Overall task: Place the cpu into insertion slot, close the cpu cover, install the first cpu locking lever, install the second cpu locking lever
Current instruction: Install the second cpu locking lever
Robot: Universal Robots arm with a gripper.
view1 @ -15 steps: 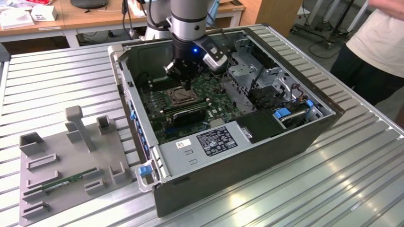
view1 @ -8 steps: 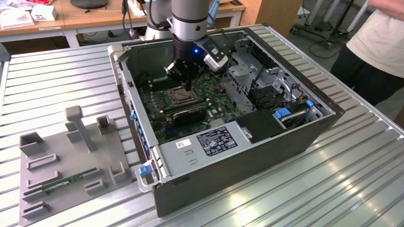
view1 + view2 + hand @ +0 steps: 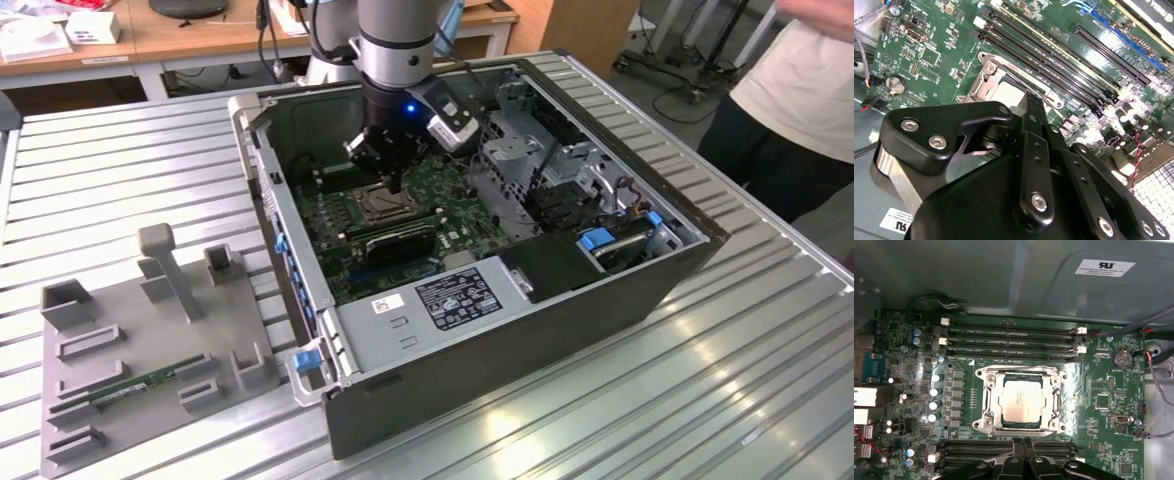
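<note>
The cpu (image 3: pixel 1021 400), a silvery square chip, lies flat in the insertion slot (image 3: pixel 980 424) on the green board inside the open computer case. The cpu cover (image 3: pixel 991 402) lies down around the chip as a metal frame. My gripper (image 3: pixel 1024 441) hovers at the slot's edge, beside the black memory slots, with its fingers together and nothing visible between them. In the second wrist view the gripper (image 3: pixel 1033 102) stands just over the edge of the cpu (image 3: pixel 1004 92), and a thin lever rod (image 3: pixel 1021 80) runs along that side. In the exterior view the gripper (image 3: pixel 390 185) sits right above the cpu (image 3: pixel 379 207).
Long black memory slots (image 3: pixel 1011 340) flank the socket on two sides. Case walls (image 3: pixel 287 230), a drive cage (image 3: pixel 534 150) and a power supply (image 3: pixel 441 295) hem in the board. A grey fixture (image 3: pixel 147 350) holding a green memory stick lies at the exterior view's left. A person (image 3: pixel 801 90) stands at its right.
</note>
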